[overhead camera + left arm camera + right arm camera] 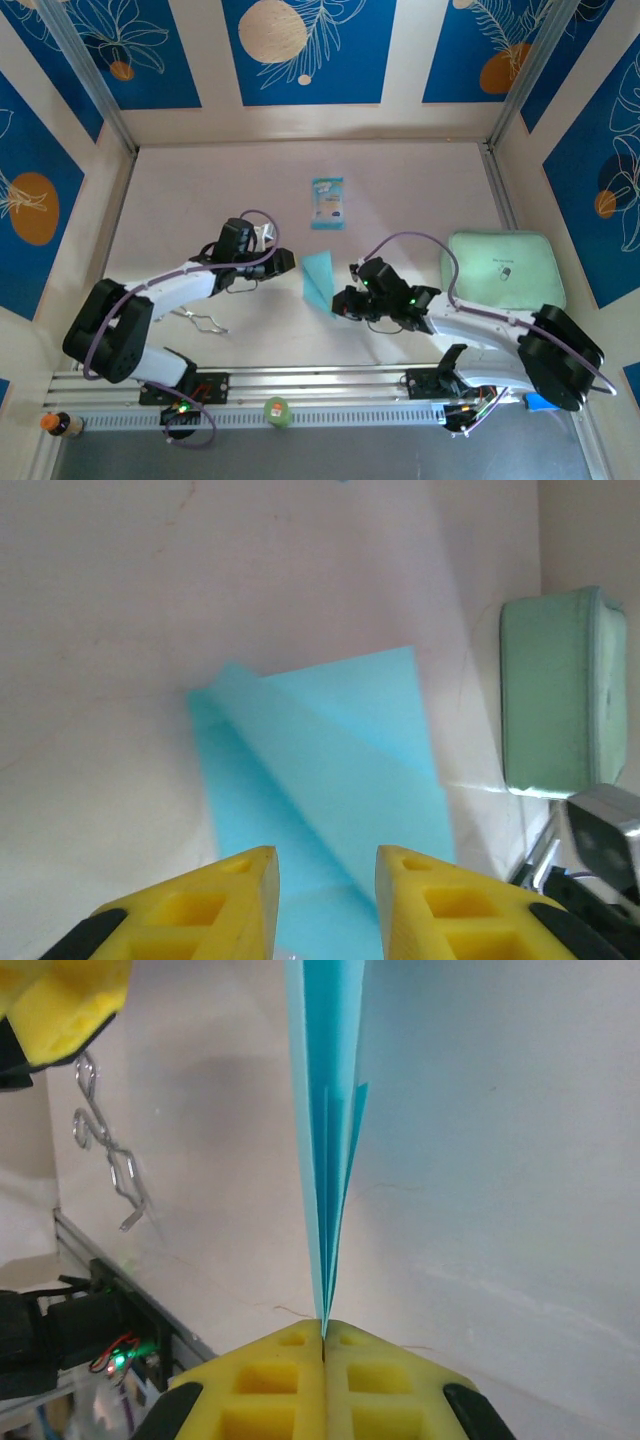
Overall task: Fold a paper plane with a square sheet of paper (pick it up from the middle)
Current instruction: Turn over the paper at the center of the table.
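Note:
The light-blue sheet of paper is folded into a narrow, layered plane shape with diagonal creases. It stands on edge above the table between the two arms. My right gripper is shut on its lower edge, and the layers rise straight out of the closed yellow fingertips as a thin blue blade. My left gripper is just left of the paper and faces its flat side. It is open with nothing between the fingers, and the paper lies beyond them.
A teal-and-white packet lies farther back at the centre. A pale green pad sits at the right, behind the right arm. A bent metal wire piece lies near the left arm. A small green-topped item rests on the front rail.

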### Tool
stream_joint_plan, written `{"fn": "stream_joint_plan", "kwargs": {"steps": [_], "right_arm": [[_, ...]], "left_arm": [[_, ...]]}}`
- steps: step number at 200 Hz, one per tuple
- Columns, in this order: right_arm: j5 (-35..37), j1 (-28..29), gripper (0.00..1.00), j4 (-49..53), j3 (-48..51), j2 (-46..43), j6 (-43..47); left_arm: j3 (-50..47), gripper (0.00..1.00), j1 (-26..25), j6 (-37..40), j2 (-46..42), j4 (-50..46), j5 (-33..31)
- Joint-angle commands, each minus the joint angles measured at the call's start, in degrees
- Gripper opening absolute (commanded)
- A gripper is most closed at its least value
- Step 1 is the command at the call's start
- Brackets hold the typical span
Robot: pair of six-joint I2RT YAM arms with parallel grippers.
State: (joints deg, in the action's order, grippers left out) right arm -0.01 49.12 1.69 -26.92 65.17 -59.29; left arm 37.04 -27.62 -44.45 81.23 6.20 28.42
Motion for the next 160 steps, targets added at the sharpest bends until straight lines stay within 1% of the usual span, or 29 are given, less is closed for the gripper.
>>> {"fn": "stream_joint_plan", "kwargs": {"steps": [1,34,58,74,101,120,146,160], "right_arm": [[5.76,0.36,0.01,9.35,-2.49,-3.5,3.78],[10.0,0.36,0.02,18.95,-6.95,-5.61,8.13],[12.63,0.95,0.01,23.62,-10.41,-5.19,11.07],[14.93,1.95,0.01,26.15,-13.18,-3.76,13.46],[25.43,5.37,0.01,36.0,-20.62,0.99,14.9],[34.46,8.25,0.01,43.19,-24.46,4.98,13.34],[44.06,11.59,0.01,52.59,-28.92,10.41,6.94],[47.81,13.4,0.01,55.05,-30.23,13.05,5.2]], "left_arm": [[2.07,0.32,0.41,2.7,-1.58,-4.2,-2.48],[2.39,0.32,0.37,3.03,-3.25,-6.75,-4.47],[2.35,0.33,0.37,3.83,-4.71,-9.98,-6.01],[1.58,0.33,0.43,4.0,-6.12,-11.37,-8.29],[1.08,0.33,0.56,4.28,-7.11,-13.66,-11.26],[0.81,0.34,0.63,4.54,-8.15,-15.19,-13.09],[1.77,0.35,1.05,5.09,-9.01,-19.06,-16.14],[1.99,0.36,1.14,5.51,-10.3,-20.7,-18.02]]}}
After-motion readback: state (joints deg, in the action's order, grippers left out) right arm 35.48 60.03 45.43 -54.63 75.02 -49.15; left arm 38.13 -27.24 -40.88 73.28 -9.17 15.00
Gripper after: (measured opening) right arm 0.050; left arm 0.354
